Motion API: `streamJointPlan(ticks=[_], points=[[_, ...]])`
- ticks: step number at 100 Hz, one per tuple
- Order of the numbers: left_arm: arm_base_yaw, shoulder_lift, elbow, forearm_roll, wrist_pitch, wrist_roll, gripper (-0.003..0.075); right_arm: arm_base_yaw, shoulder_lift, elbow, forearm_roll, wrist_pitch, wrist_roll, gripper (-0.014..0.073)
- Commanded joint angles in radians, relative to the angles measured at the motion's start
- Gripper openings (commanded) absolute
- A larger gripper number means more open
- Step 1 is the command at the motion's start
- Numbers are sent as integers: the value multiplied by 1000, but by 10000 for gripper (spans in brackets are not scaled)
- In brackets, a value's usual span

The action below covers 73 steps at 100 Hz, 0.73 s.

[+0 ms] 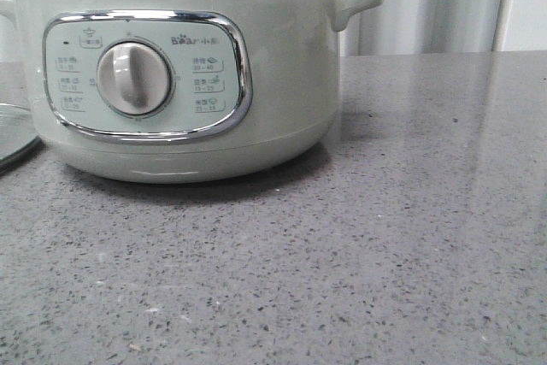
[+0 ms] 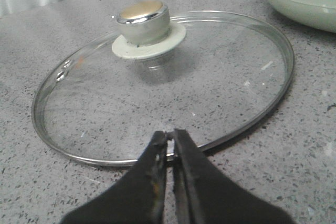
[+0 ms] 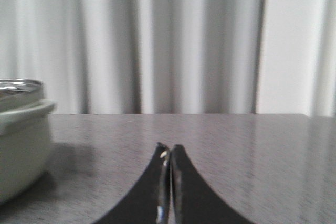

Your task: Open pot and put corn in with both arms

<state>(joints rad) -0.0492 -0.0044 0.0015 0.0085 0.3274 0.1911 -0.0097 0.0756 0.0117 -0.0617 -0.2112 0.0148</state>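
Observation:
The pale grey-green pot point(image 1: 179, 74) stands uncovered on the grey counter, its chrome control panel and round knob point(image 1: 134, 78) facing me. Its glass lid point(image 2: 163, 85) with a chrome-topped knob point(image 2: 143, 20) lies flat on the counter to the pot's left; its edge shows in the front view point(image 1: 13, 138). My left gripper point(image 2: 170, 132) is shut and empty, above the lid's near rim. My right gripper point(image 3: 169, 147) is shut and empty, low over the counter to the right of the pot point(image 3: 18, 140). The corn is not in view.
Grey speckled counter point(image 1: 385, 237) stretches in front of and to the right of the pot. White curtains point(image 3: 157, 40) hang behind the counter. The pot's right side handle point(image 1: 355, 2) juts out near its rim.

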Motion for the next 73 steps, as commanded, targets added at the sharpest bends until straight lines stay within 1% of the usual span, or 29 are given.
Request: streamJointPlan(ticks=[1, 8, 9, 10, 16, 17, 26, 73], points=[[3, -33, 7, -9, -42, -2, -20, -59, -42, 20, -25, 67, 13, -74], [3, -33, 7, -9, -42, -2, -20, -74, -98, 20, -25, 224, 13, -74], [3, -33, 7, -9, -42, -2, -20, -74, -104, 20, -25, 224, 13, -74], [3, -33, 7, -9, -42, -2, -20, -74, -113, 20, -25, 267, 11, -74], [3, -33, 7, -9, -42, -2, -20, -74, -101, 20, -25, 344, 11, -74], [3, -33, 7, -9, -42, -2, -20, -74, -102, 20, -25, 378, 11, -74], [3, -33, 7, -9, -42, -2, -20, -74, -106, 20, -22, 516, 11, -74], [3, -33, 7, -9, -42, -2, -20, -74, -106, 20, -25, 515, 11, -74]])
